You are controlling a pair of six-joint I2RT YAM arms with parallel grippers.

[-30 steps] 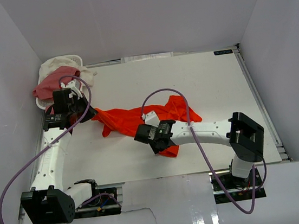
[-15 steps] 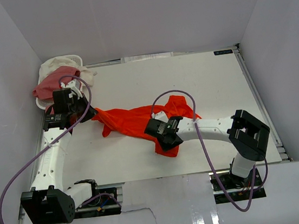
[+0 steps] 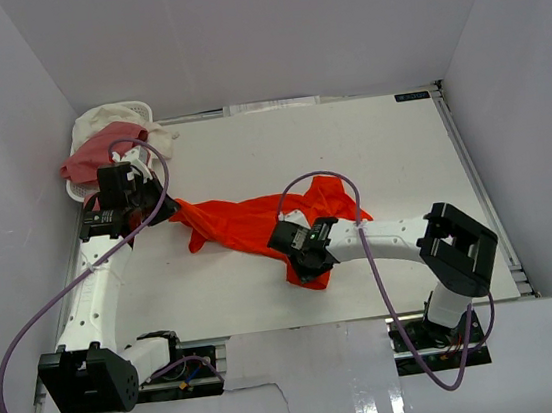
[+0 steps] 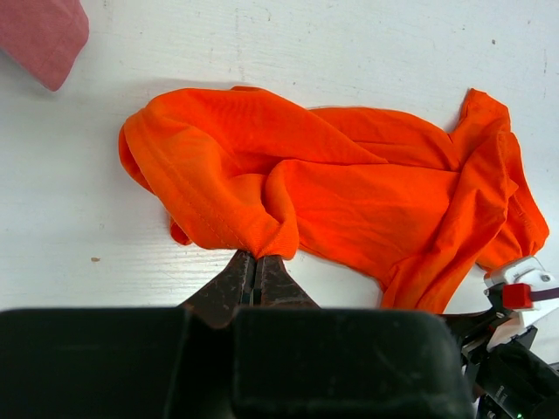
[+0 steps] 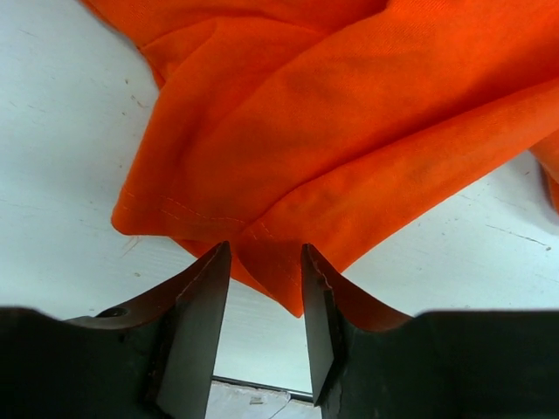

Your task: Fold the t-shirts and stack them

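The white table [image 3: 380, 153] is walled on the left, back and right. Its right third and far strip lie bare. The orange-red t-shirt [image 3: 247, 220] sprawls crumpled across the middle-left, its lowest corner near the table's front edge.

At the far left corner a basket [image 3: 146, 109] holds the cream-white t-shirt [image 3: 109, 116] and the pink t-shirt [image 3: 98, 153]. Both spill over its rim close beside the left arm.

The left gripper [image 3: 160, 203] sits at the orange shirt's left end. Its wrist view shows the jaws [image 4: 258, 262] pressed together on a pinch of orange hem [image 4: 349, 192], with a pink corner [image 4: 39, 35] at top left.

The right gripper [image 3: 308, 263] covers the lowest corner from above. Its wrist view shows jaws apart [image 5: 262, 253], the orange hem [image 5: 349, 131] dipping between them.
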